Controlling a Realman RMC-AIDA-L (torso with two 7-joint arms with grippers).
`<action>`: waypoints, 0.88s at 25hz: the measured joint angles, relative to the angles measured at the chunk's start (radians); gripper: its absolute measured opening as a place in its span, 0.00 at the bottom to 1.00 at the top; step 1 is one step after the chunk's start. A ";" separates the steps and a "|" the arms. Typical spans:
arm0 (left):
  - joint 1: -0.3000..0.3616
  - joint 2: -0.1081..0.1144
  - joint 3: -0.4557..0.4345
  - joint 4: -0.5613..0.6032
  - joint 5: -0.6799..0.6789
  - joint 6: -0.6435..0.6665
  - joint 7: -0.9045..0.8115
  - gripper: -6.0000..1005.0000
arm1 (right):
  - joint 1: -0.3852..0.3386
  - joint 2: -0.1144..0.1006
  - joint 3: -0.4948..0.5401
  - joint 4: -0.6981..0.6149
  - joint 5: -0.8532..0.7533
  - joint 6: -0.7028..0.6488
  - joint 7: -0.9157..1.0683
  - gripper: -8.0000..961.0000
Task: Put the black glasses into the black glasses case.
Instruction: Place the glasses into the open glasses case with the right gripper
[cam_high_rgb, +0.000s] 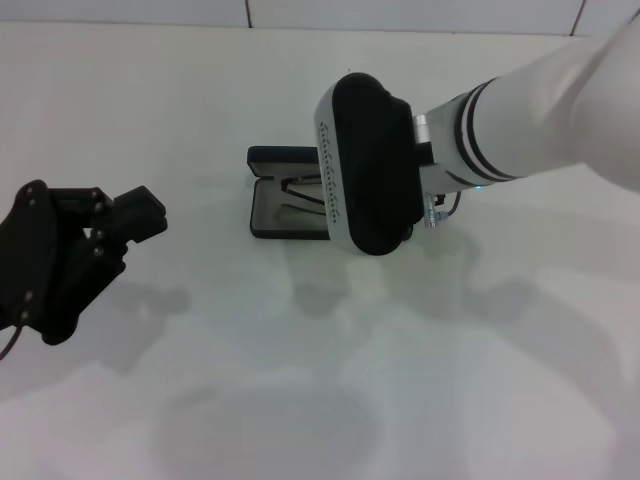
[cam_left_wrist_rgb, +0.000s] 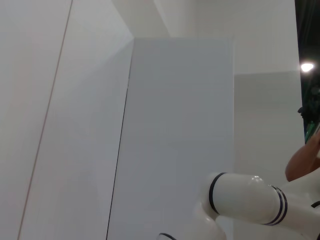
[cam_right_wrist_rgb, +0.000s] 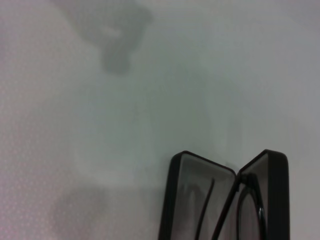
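Note:
The black glasses case (cam_high_rgb: 262, 208) lies open mid-table, its lid (cam_high_rgb: 280, 157) standing up on the far side. My right gripper holds the black glasses (cam_high_rgb: 300, 193) over it, with thin temple arms showing over the grey lining. In the right wrist view the case (cam_right_wrist_rgb: 176, 200) fills the lower corner, and the glasses (cam_right_wrist_rgb: 235, 200) hang above it from my right gripper. My right gripper (cam_high_rgb: 370, 165) hangs directly over the right half of the case and hides that part. My left gripper (cam_high_rgb: 100, 240) is parked far left, well away from the case.
White tabletop all around, with a tiled wall edge (cam_high_rgb: 250, 15) at the back. The left wrist view shows a pale wall panel (cam_left_wrist_rgb: 175, 125) and my white right arm (cam_left_wrist_rgb: 245, 200).

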 joint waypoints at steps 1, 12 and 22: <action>-0.001 -0.001 0.000 -0.001 0.000 0.000 0.000 0.06 | 0.003 0.000 -0.005 0.007 -0.003 0.010 0.000 0.13; 0.003 -0.016 -0.030 -0.008 0.000 -0.003 0.000 0.06 | 0.036 0.000 -0.068 0.110 0.000 0.136 0.004 0.13; 0.000 -0.025 -0.039 -0.011 -0.002 -0.008 -0.001 0.06 | 0.043 0.000 -0.099 0.170 0.002 0.226 0.012 0.13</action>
